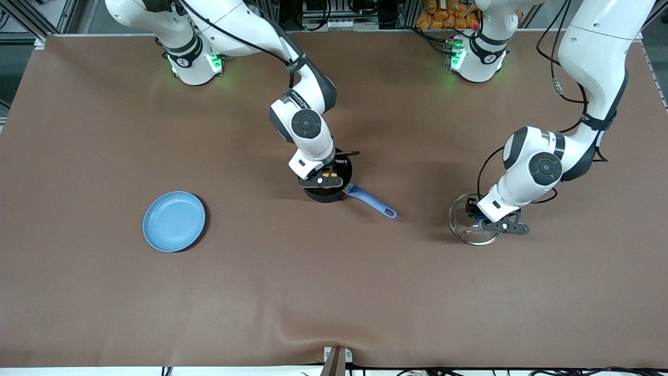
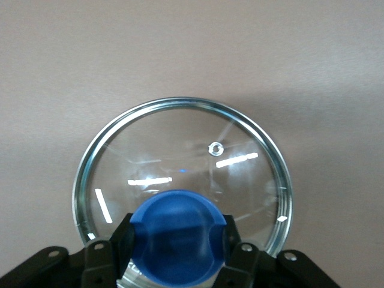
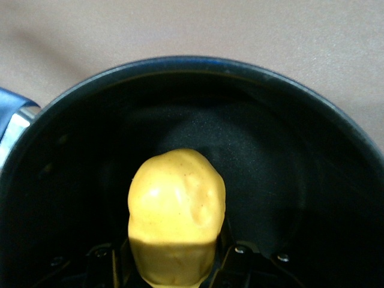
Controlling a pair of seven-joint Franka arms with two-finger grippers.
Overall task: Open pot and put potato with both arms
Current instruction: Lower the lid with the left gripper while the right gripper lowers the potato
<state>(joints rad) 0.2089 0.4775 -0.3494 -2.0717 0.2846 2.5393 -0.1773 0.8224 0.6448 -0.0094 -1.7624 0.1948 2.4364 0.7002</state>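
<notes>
Brown cloth: the table (image 1: 104, 292) lay under a plain brown covering, with both arm bases at its edge farthest from the front camera.
Plate: a flat round light-blue plate (image 1: 174, 221) sat toward the right arm's end of the table, well apart from everything else and nearer to the front camera than the saucepan.
Right gripper: the right arm's black two-finger gripper (image 1: 324, 177) hung over the mouth of the saucepan, its fingers closed on the yellow lump; the right wrist view showed it (image 3: 174, 264) gripping that lump from both sides.
Potato: the small smooth yellow-orange oval potato (image 3: 176, 213) was held over the dark inside of the saucepan; whether it touched the bottom could not be told.
Pot: the small round black saucepan (image 1: 326, 194) stood uncovered near the middle of the table, its long blue handle (image 1: 371, 201) pointing toward the left arm's end and slightly toward the front camera.
Lid: the round glass lid with a metal rim (image 2: 180, 174) was toward the left arm's end of the table, well apart from the saucepan; whether it rested on the cloth could not be told.
Left gripper: the left arm's black two-finger gripper (image 1: 482, 216) was opening around the lid's blue knob (image 2: 178, 234), one finger on each side.
</notes>
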